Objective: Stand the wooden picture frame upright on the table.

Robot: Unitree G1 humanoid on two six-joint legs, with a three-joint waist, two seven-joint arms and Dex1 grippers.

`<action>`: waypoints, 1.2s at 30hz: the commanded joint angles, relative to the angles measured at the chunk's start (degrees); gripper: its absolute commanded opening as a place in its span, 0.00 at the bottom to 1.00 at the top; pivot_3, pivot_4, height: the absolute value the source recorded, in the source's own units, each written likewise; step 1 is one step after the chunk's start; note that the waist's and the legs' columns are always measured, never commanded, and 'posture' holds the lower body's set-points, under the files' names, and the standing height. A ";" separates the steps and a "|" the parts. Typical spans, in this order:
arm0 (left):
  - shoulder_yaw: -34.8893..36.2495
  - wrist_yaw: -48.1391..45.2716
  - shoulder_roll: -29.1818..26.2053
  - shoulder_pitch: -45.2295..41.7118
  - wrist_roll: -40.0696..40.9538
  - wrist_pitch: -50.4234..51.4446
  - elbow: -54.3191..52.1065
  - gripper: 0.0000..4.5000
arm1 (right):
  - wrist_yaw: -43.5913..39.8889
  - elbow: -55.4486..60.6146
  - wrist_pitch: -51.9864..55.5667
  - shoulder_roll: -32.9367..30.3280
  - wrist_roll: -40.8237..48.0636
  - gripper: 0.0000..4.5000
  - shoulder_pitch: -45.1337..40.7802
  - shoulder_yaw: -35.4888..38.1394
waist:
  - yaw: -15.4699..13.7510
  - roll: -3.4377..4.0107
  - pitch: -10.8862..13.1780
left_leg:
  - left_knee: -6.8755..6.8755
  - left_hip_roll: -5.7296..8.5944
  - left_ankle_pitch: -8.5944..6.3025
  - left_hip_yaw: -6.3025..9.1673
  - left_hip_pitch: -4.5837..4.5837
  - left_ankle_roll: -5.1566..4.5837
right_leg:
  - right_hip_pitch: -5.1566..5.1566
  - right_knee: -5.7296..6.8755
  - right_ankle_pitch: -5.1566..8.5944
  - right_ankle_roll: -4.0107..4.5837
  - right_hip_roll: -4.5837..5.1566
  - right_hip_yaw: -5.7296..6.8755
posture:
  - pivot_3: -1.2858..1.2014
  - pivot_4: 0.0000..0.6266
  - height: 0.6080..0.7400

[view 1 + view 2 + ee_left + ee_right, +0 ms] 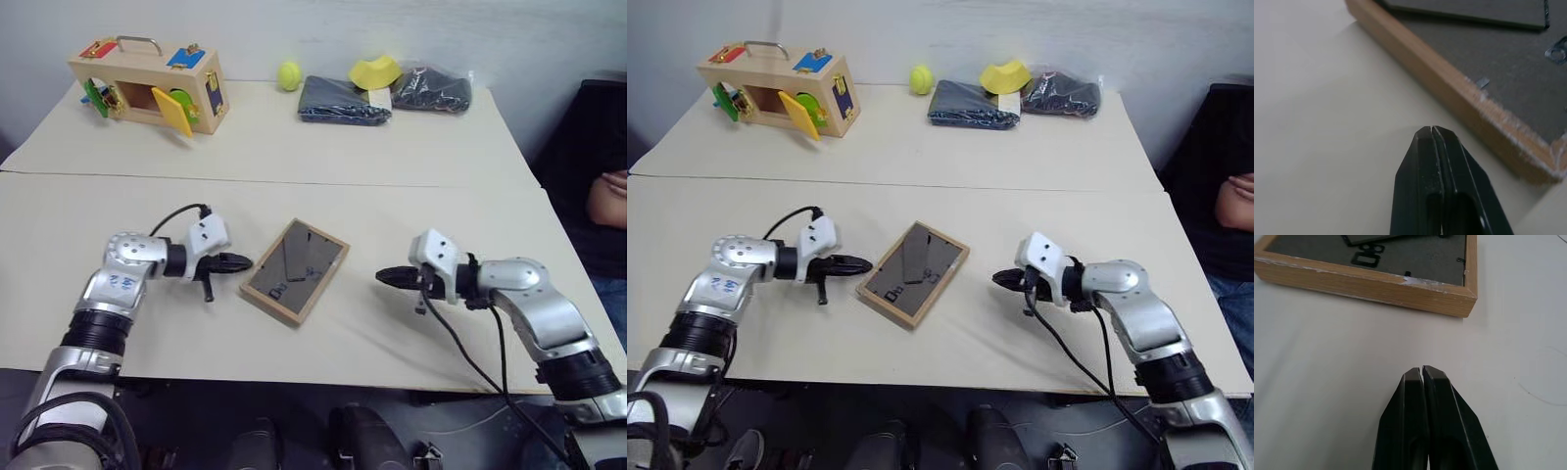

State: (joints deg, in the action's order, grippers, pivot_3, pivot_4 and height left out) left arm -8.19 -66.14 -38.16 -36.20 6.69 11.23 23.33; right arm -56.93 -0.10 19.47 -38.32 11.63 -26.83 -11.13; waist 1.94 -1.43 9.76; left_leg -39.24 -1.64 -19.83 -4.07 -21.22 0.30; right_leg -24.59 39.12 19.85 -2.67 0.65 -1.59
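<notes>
So, left gripper (238, 261): fingers pinched together, empty, just beside frame's left edge.
wooden picture frame (295, 270): flat, back up, mid table (392, 206), between grippers.
right gripper (384, 277): fingers together, empty, near.
Tip: likely reopen fingers, lift one edge, unfold easel.

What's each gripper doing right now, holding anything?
Left gripper: shut, empty, just short of the frame.
Right gripper: shut, empty, apart from the frame.
</notes>
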 commanded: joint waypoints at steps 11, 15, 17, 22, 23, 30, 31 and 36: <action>2.76 1.22 0.64 6.79 11.55 33.59 -18.84 0.09 | -1.06 -3.18 -5.09 1.81 -5.63 0.00 -4.87 -1.58 | -0.04 0.01 0.00 | -0.05 0.00 0.01 0.02 0.01 0.02 | 0.00 0.33 0.00 0.00 0.02 -0.01 | 0.52 0.24 1.00; 7.15 1.97 -1.04 6.17 19.67 51.84 -20.02 0.33 | -3.50 0.68 -7.98 -2.54 -7.89 0.00 -2.53 -2.73 | 0.01 0.01 0.00 | -0.04 0.00 0.00 0.04 0.01 0.01 | 0.01 0.33 0.00 0.00 -0.01 -0.01 | 0.52 0.24 1.00; 9.48 3.14 -0.78 5.54 23.67 60.72 -21.01 0.46 | -4.07 2.24 -8.82 -3.60 -8.72 0.00 -1.43 -3.28 | 0.00 0.01 0.00 | -0.05 0.00 0.00 0.04 0.02 0.01 | 0.02 0.33 0.00 0.00 -0.01 -0.01 | 0.52 0.24 1.00; 14.12 10.25 4.95 3.73 27.92 75.13 -20.55 0.80 | -4.35 4.63 -12.57 -4.03 -13.38 0.00 -0.05 -6.79 | -0.18 0.00 0.00 | -0.09 0.01 0.01 0.05 0.02 0.02 | 0.03 0.35 0.00 0.00 0.00 -0.01 | 0.52 0.24 1.00; 14.72 11.86 6.36 3.45 27.99 76.70 -20.22 0.85 | -4.32 5.01 -12.55 -3.63 -13.79 0.00 0.00 -7.27 | -0.21 0.00 -0.01 | -0.09 0.02 0.01 0.05 0.02 0.02 | 0.03 0.36 0.00 0.00 0.00 -0.01 | 0.52 0.24 1.00; 12.47 18.34 11.50 4.16 28.56 79.58 -20.82 0.99 | -5.26 6.03 -13.28 -2.92 -16.01 0.00 0.11 -9.31 | -0.24 0.03 -0.15 | -0.21 0.02 0.03 0.05 0.12 0.05 | 0.11 0.32 0.00 0.00 0.01 -0.02 | 0.52 0.24 1.00; 12.38 18.87 12.21 4.03 28.73 79.56 -20.63 0.99 | -5.43 6.39 -12.89 -2.74 -15.85 0.00 0.27 -9.27 | -0.31 0.02 -0.18 | -0.24 0.02 0.02 0.04 0.14 0.06 | 0.13 0.31 0.00 0.00 0.01 -0.02 | 0.52 0.24 1.00; 15.49 22.21 18.57 1.50 30.56 81.24 -18.42 0.99 | -5.45 7.77 -11.24 -1.50 -15.55 0.00 0.37 -9.42 | -0.56 0.01 -0.23 | -0.38 0.06 0.01 0.16 0.13 0.05 | 0.23 0.27 0.00 0.00 0.04 -0.02 | 0.52 0.24 1.00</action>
State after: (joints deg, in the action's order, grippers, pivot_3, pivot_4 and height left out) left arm 8.87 -45.23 -22.63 -34.43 35.49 91.42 3.54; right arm -61.78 4.96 7.94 -41.08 -4.65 -26.84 -19.67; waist 1.37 -1.42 9.53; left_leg -39.63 -1.58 -19.82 -3.87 -21.08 0.35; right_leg -24.34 39.40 19.85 -2.67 0.69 -1.61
